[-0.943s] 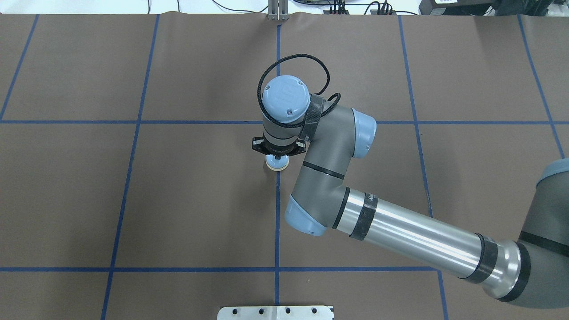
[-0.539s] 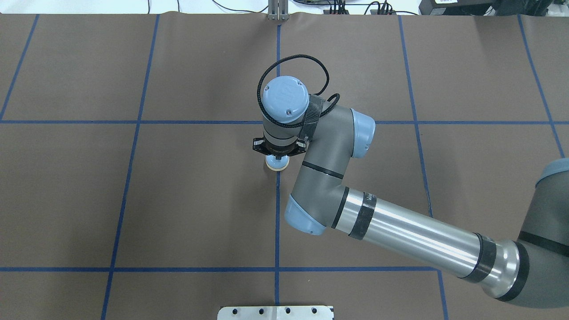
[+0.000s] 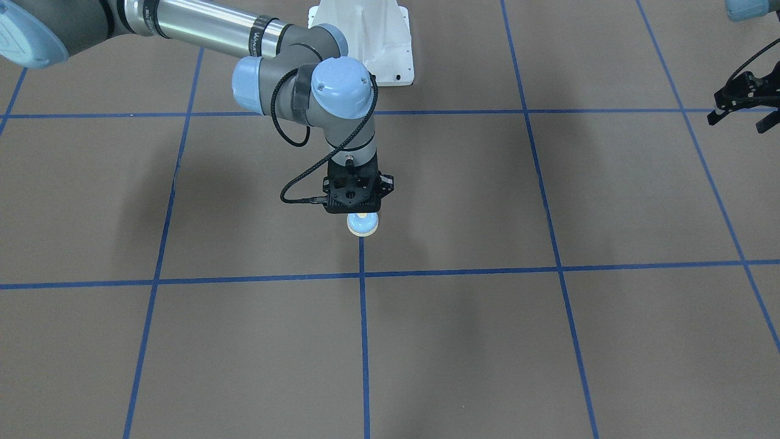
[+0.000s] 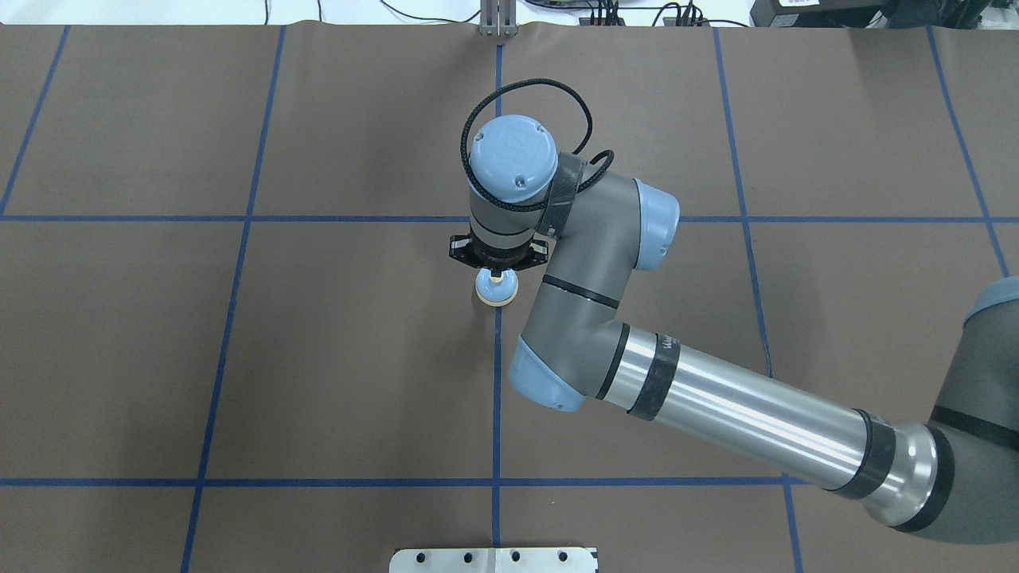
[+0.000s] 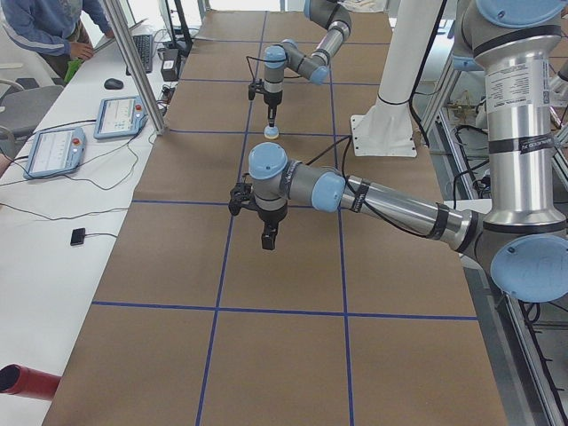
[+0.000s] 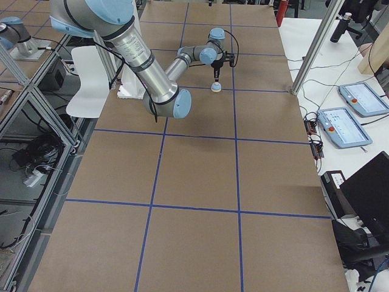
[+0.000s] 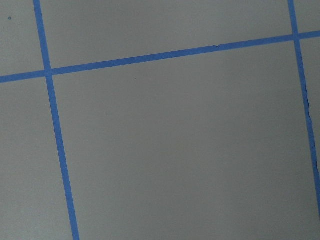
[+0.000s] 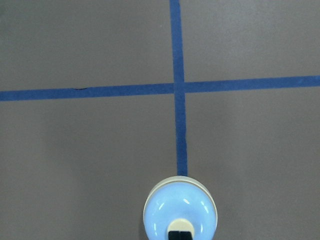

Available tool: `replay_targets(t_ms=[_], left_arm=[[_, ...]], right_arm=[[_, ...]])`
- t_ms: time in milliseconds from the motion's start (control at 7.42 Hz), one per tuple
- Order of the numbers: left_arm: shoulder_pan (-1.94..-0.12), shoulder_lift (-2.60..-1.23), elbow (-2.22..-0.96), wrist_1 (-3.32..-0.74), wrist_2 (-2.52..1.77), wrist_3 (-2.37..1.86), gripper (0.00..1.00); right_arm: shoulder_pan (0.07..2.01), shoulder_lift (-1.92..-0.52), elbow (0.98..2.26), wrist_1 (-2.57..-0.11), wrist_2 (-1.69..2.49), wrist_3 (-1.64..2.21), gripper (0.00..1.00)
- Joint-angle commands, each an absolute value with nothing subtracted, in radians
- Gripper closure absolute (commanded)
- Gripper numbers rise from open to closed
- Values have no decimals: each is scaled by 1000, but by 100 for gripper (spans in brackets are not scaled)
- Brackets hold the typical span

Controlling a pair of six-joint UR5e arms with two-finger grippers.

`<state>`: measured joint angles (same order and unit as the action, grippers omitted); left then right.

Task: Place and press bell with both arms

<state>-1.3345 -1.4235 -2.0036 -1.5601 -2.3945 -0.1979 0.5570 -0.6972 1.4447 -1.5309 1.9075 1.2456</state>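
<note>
The bell (image 4: 495,290), a small light-blue dome on a cream base, stands on the brown table at a blue tape line. It also shows in the front view (image 3: 363,227) and in the right wrist view (image 8: 180,210). My right gripper (image 4: 497,274) points straight down over it. Its black fingertips (image 8: 180,235) are together at the cream button; I cannot tell if they touch it. My left gripper (image 5: 269,240) hangs above bare table, well away from the bell. Only its black body shows at the front view's right edge (image 3: 744,97), and I cannot tell if it is open or shut.
Blue tape lines divide the brown table cover (image 4: 318,358) into squares. The white pedestal (image 3: 365,42) stands at the robot's side. A metal post (image 4: 497,20) stands at the far edge. Operator pendants (image 6: 346,125) lie on the side bench.
My right gripper has risen a little above the bell, so more of the dome and the button shows. The bell has not moved.
</note>
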Motion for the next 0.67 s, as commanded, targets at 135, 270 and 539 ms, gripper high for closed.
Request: replay_targets(t_ms=[135, 270, 539], left_arm=[[-1336, -1425, -2005, -1560, -2395, -198, 0], [-1336, -1425, -2005, -1560, -2395, -198, 0], [-1336, -1425, -2005, -1560, -2395, -198, 0]], right_arm=[[655, -976, 1824, -1626, 1960, 1150, 100], [713, -1065, 1874, -1626, 2012, 1087, 46], [808, -1185, 1943, -1621, 2059, 1054, 1]])
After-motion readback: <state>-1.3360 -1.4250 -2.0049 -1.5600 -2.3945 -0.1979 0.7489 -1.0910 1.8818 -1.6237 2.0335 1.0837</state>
